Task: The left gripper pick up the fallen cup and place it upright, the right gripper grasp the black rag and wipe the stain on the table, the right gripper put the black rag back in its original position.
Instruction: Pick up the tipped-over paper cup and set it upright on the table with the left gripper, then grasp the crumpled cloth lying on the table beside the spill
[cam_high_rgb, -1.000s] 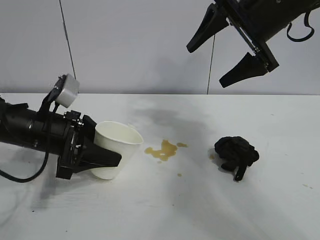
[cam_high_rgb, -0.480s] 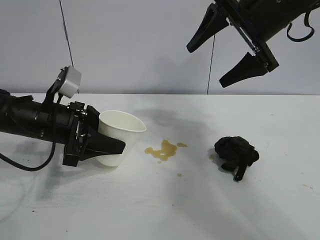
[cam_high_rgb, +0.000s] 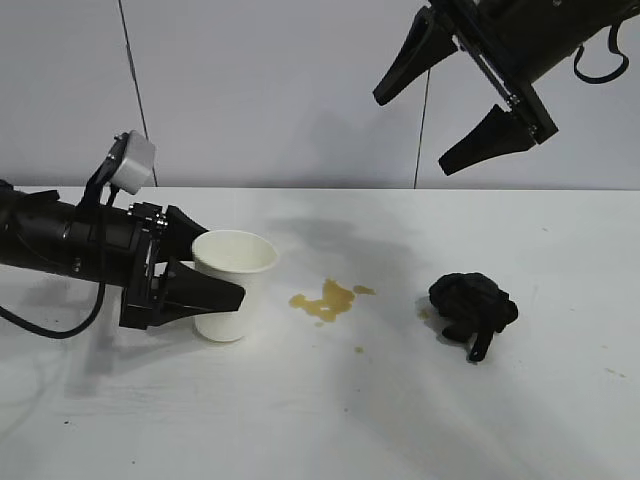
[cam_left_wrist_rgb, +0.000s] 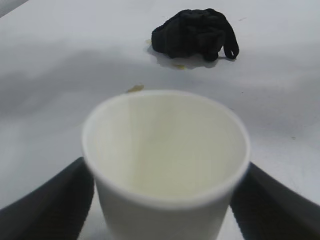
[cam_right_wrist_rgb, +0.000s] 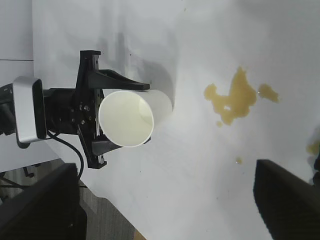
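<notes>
Left gripper (cam_high_rgb: 215, 275) low over the table (cam_high_rgb: 320, 420), reaching in from the left side of the exterior view, fingers spread either side of the cup (cam_high_rgb: 232, 283). Jaws look parted wider than the cup wall; a small gap seems to show at each side in the left wrist view, though the blur there makes contact hard to rule out. Near finger (cam_high_rgb: 200, 298) runs along the cup's front side, far one behind it. Grey block (cam_high_rgb: 133, 163) sits atop the wrist.

Cup: plain white paper, tapered, rolled rim, standing upright on the table, mouth up, inside looks empty (cam_left_wrist_rgb: 167, 155). From the right wrist view it stands between the two black fingers (cam_right_wrist_rgb: 127, 119).

Stain (cam_high_rgb: 326, 300): yellow-brown irregular splotch with a few droplets, on the table just right of the cup, not touching it.

Black rag (cam_high_rgb: 472, 306): lumpy dark wad with a short dangling end, right of the stain, well apart from the cup.

Right gripper (cam_high_rgb: 460, 100) hangs high above the table at upper right, fingers wide apart, holding nothing, looped cable (cam_high_rgb: 598, 62) behind it.
</notes>
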